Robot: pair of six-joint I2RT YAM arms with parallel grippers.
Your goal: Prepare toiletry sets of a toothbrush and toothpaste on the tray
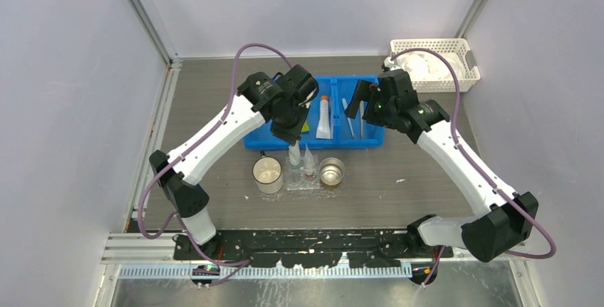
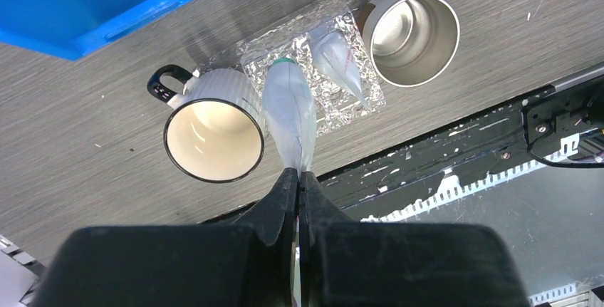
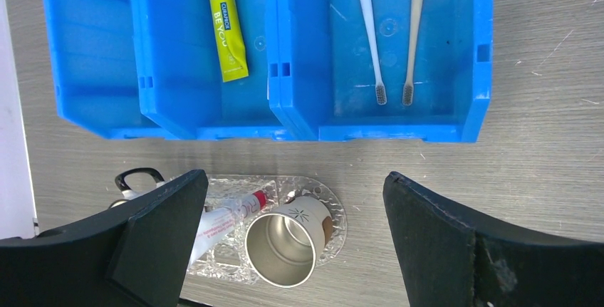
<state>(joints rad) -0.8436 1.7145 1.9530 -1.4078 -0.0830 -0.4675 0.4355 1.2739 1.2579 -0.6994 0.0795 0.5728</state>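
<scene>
The left tool (image 2: 298,184) has its fingers pressed together on the pointed top of the green toiletry set (image 2: 288,111). This clear-wrapped packet stands nearly upright straight below the tool, with its wide foot in a recess of the clear tray (image 2: 327,107). Pinching the thin tip probably lets the tool steer the base into a moulded square without crowding what stands alongside. Just beside that packet, to the tool's right, the reddish-white toiletry set (image 2: 338,61) stands in the same tray, leaning a little. A white mug (image 2: 214,139) sits close against the tray on the tool's left. A steel cup (image 2: 413,33) stands at the tray's right end and seems to rest on its rim. Beyond the tray lies the blue three-compartment bin (image 3: 392,132). The right tool (image 3: 292,177) hovers above the bin with its fingers spread wide and nothing between them. Below it, a yellow-green toothpaste tube (image 3: 226,25) lies in the middle compartment and two toothbrushes (image 3: 368,29) lie in the right one, so this tool looks well placed to fetch more supplies. The green packet is tall on a wide foot but may tip when the tool lets go.
</scene>
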